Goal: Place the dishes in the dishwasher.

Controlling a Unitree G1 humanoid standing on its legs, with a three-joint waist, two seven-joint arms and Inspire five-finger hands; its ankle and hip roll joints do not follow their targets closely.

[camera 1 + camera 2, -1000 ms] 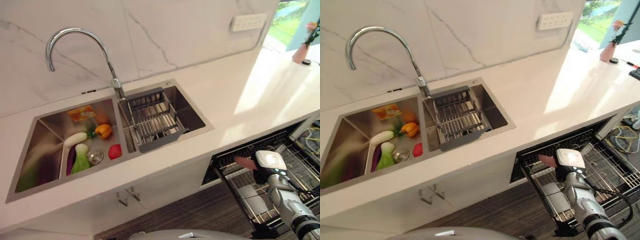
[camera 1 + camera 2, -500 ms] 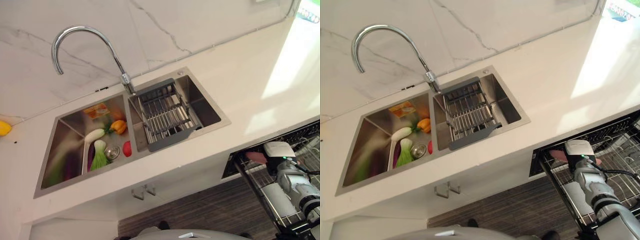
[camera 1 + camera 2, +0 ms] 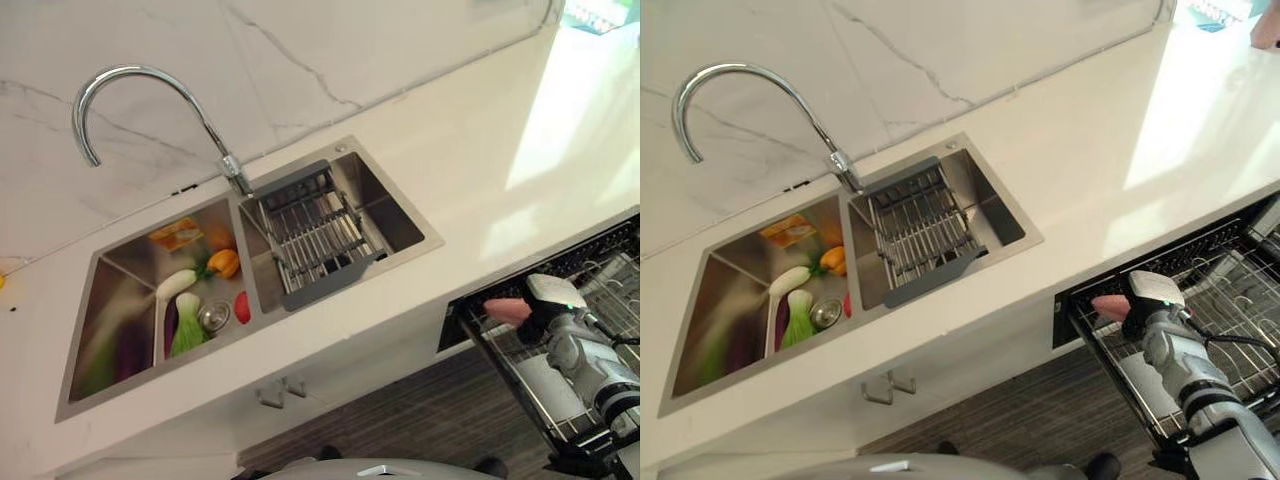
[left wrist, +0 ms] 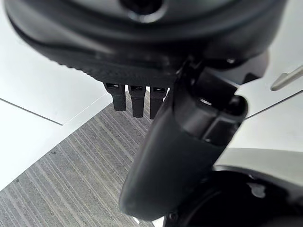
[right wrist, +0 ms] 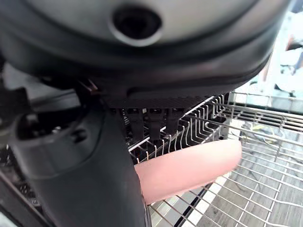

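1. Compared with half a second earlier: whole head view shifted, so camera motion, but the right hand and dish moved too; right hand (image 3: 1145, 305) remains over the near corner of the pulled-out dishwasher rack (image 3: 1230, 290), pink dish (image 3: 1110, 306) now pointing further toward the robot's left.
2. Right hand state: fingers opening, letting go of the pink dish, as seen in the right wrist view.
3. Dish position: set down in the rack, resting on its wires; long axis roughly level, running out from the palm toward the rack's front-left corner.
4. Key relation: rack tines directly beneath and beyond the dish (image 5: 189, 168); release already under way.
5. Left hand (image 4: 175, 156): idle, hanging over striped floor, fingers relaxed, holding nothing.
6. Sink (image 3: 110, 300) with vegetables: well apart, not involved.
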